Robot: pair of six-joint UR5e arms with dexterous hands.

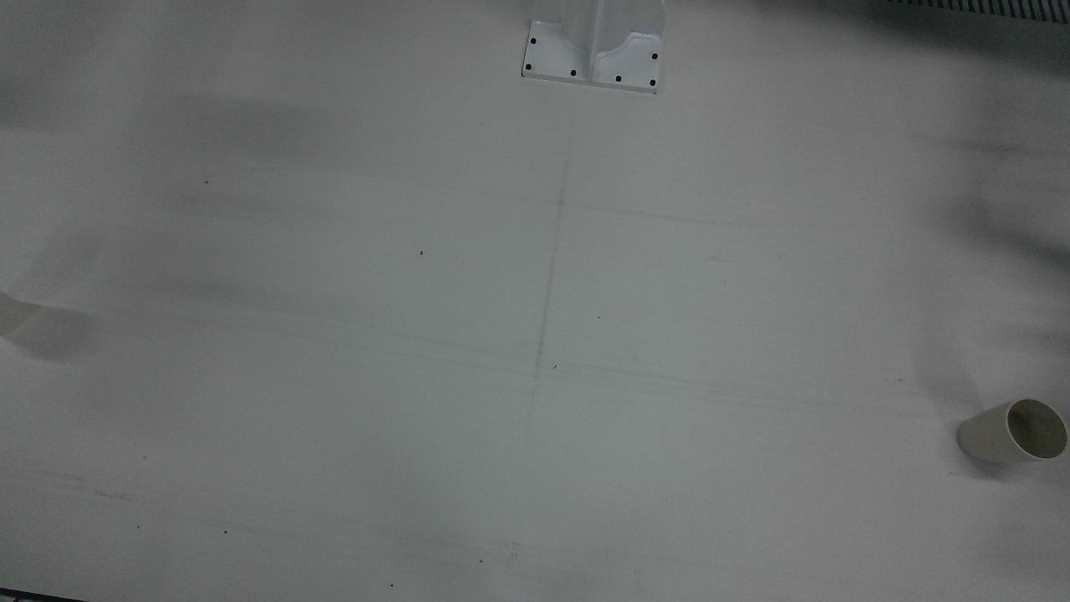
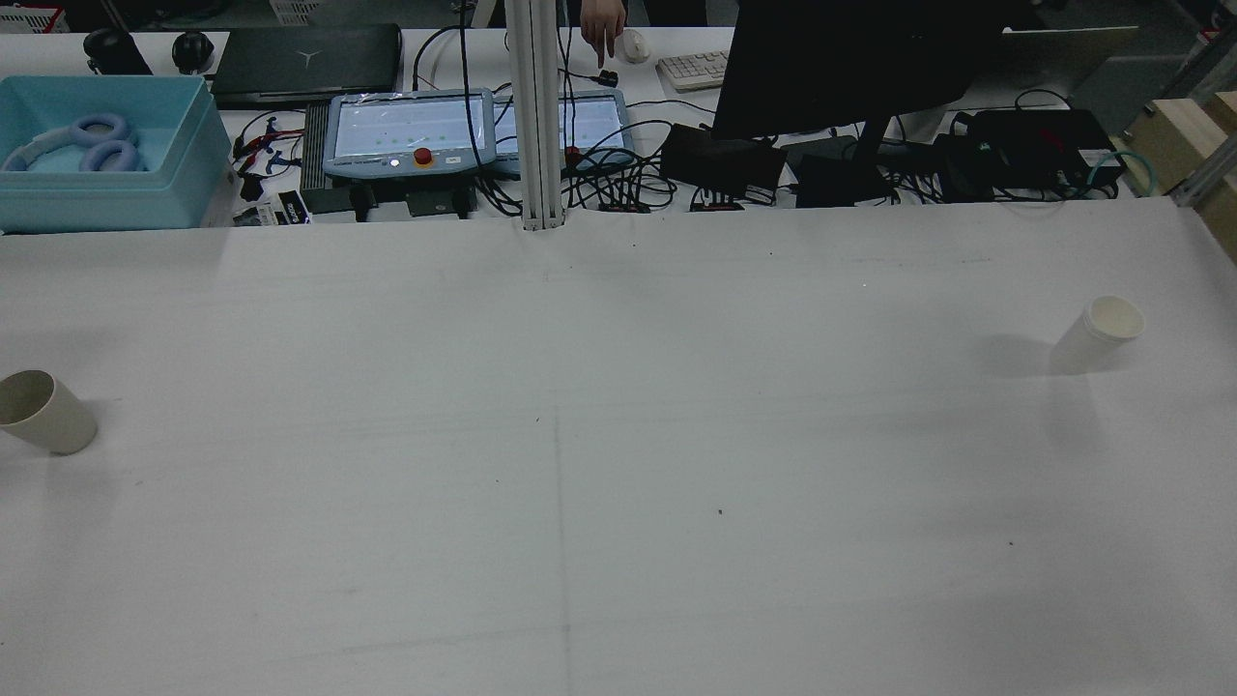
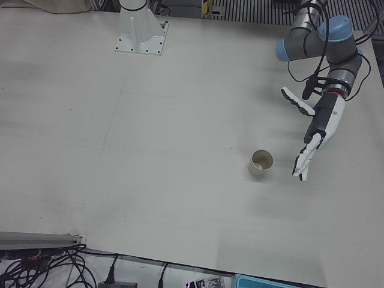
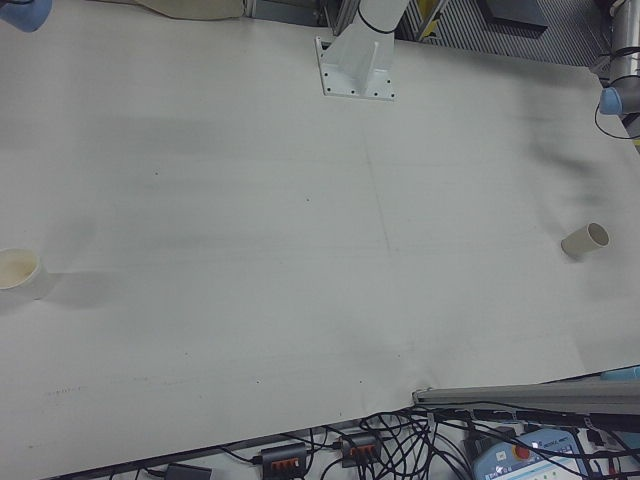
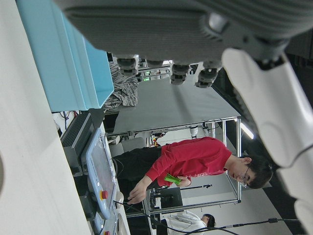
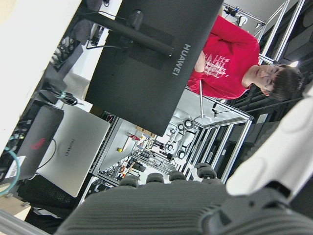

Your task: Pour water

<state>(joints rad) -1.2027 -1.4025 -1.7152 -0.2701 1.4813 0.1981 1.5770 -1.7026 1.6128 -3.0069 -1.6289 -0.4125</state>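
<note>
Standing at opposite ends of the wide white table (image 2: 618, 464) are two cups: a beige paper cup (image 3: 261, 163) upright on the robot's left side, and a paler white paper cup (image 2: 1100, 333) well apart on its right, nearer the far edge with the dark monitor (image 2: 831, 63). Between them the tabletop is bare, offering broad room to move. Beside the beige cup, apart from it, the left hand (image 3: 312, 141) hangs with its fingers (image 3: 302, 165) stretched out and spread, holding nothing. From the front view the white cup is cut off at the edge. Much of the right hand (image 6: 234, 196) shows in its own camera, spread and holding nothing.
</note>
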